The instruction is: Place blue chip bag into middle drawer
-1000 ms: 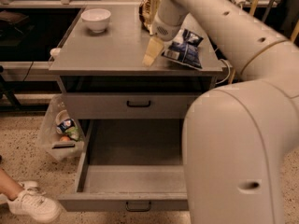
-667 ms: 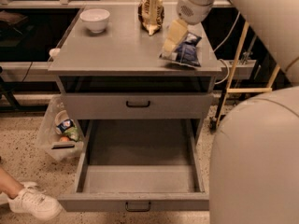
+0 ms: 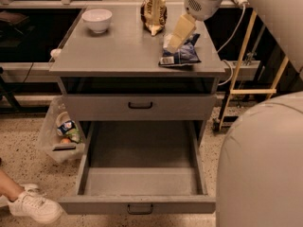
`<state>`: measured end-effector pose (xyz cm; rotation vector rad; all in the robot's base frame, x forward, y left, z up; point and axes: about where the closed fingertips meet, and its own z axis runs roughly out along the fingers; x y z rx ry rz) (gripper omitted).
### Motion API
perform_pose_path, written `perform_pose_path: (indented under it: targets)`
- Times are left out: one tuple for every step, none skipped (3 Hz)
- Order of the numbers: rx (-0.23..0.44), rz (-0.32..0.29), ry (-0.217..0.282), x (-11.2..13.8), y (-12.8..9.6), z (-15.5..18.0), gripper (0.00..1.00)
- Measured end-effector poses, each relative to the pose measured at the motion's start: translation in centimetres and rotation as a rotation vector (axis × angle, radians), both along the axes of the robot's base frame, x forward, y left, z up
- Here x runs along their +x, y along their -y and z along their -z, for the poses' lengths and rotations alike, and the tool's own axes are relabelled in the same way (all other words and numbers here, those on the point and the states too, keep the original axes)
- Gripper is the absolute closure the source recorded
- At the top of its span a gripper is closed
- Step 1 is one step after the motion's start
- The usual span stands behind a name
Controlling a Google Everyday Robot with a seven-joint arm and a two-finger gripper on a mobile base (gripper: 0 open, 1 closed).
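The blue chip bag (image 3: 183,56) lies flat near the right front corner of the grey cabinet top (image 3: 118,46). My gripper (image 3: 178,35), cream-coloured, hangs from the white wrist just above the bag's rear left part; I cannot tell whether it touches the bag. The middle drawer (image 3: 137,204) is pulled wide open below, its deep grey inside bare. The shallower top drawer (image 3: 140,106) with a black handle is shut.
A white bowl (image 3: 97,19) stands at the back left of the top and a tan-and-brown snack bag (image 3: 154,14) at the back middle. A plastic bin (image 3: 60,132) with rubbish stands left of the cabinet. A person's white shoe (image 3: 35,205) is bottom left. My body (image 3: 260,169) fills the lower right.
My gripper has moved right, from beside the bag's left edge to over the bag. My body has shifted right in the view, uncovering more of the open drawer.
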<state>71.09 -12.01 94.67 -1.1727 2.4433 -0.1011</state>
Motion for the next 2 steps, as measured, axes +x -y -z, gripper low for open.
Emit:
perform_pose_path:
  targets:
    - [0.027, -0.016, 0.001, 2.2, -0.8, 0.8, 0.00]
    - [0.088, -0.045, -0.064, 5.7, -2.3, 5.2, 0.00]
